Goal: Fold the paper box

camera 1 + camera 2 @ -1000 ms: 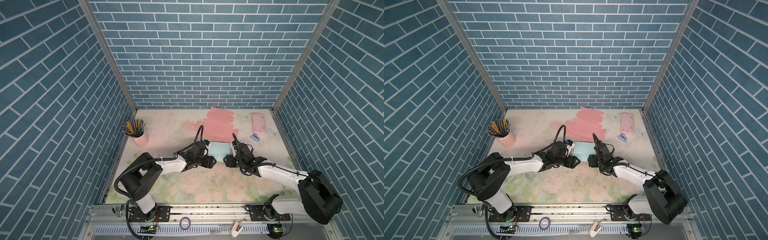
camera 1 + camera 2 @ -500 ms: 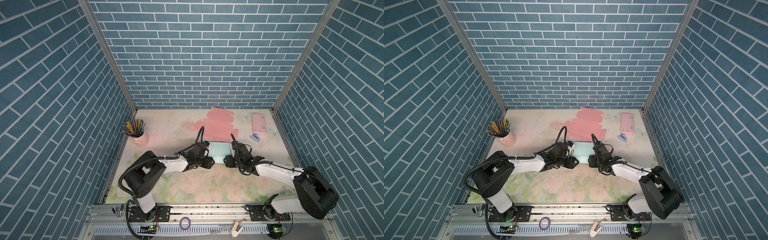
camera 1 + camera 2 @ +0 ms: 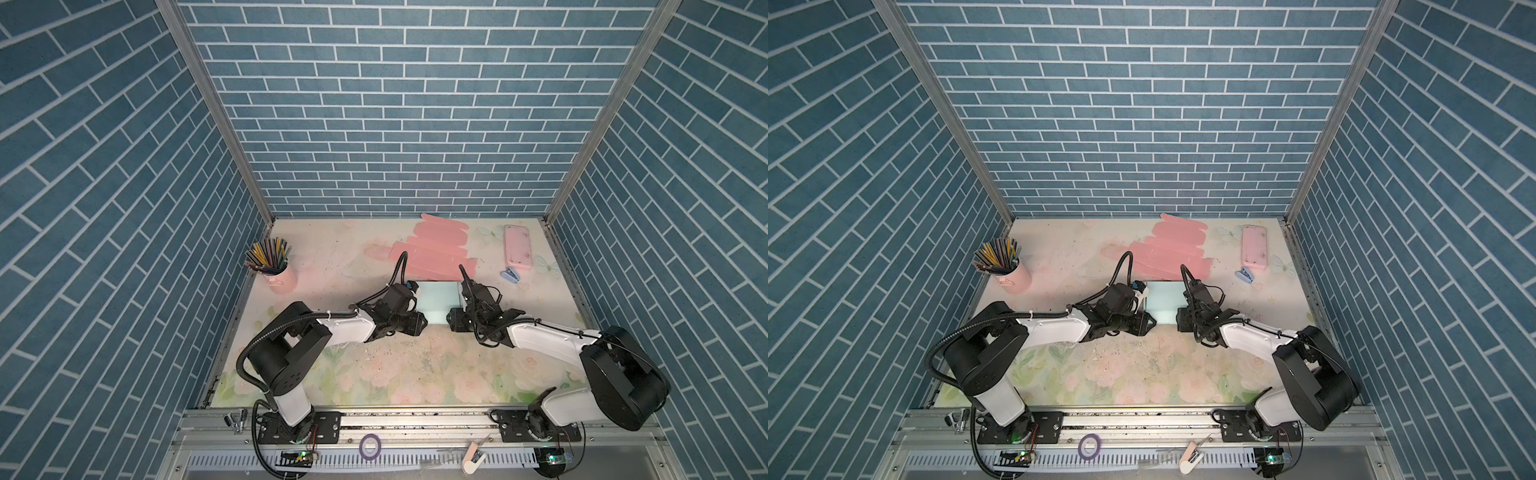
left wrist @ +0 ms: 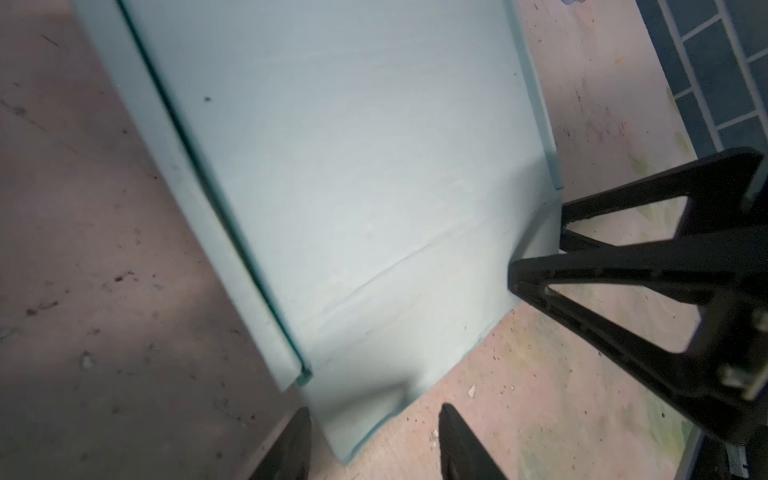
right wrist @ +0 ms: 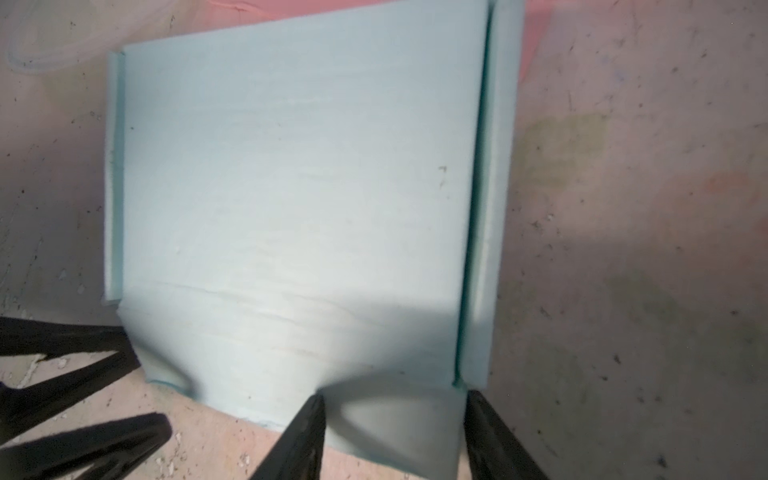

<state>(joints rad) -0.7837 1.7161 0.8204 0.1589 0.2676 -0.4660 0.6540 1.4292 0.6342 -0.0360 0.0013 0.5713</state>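
Note:
The paper box [image 3: 438, 300] is a pale blue sheet lying flat mid-table in both top views, its two long side strips folded over. My left gripper [image 4: 376, 440] is open at its near left corner. That corner of the front flap curls up between the jaws, against one finger [image 4: 301, 440] and clear of the other. At the near right corner my right gripper [image 5: 395, 415] is part open around the front flap, which bows up between its fingers [image 5: 313, 419]. In a top view both grippers, left [image 3: 1148, 324] and right [image 3: 1179, 322], sit low at the sheet's front edge.
Flat pink sheets [image 3: 436, 253] lie just behind the box. A pink case [image 3: 517, 248] and a small blue clip [image 3: 510, 274] are at the back right. A pink cup of pencils [image 3: 275, 272] stands at the back left. Brick walls enclose three sides.
My left gripper's jaws have narrowed around the near left corner of the flap. Both arms have shifted only slightly, and the right gripper stays part open.

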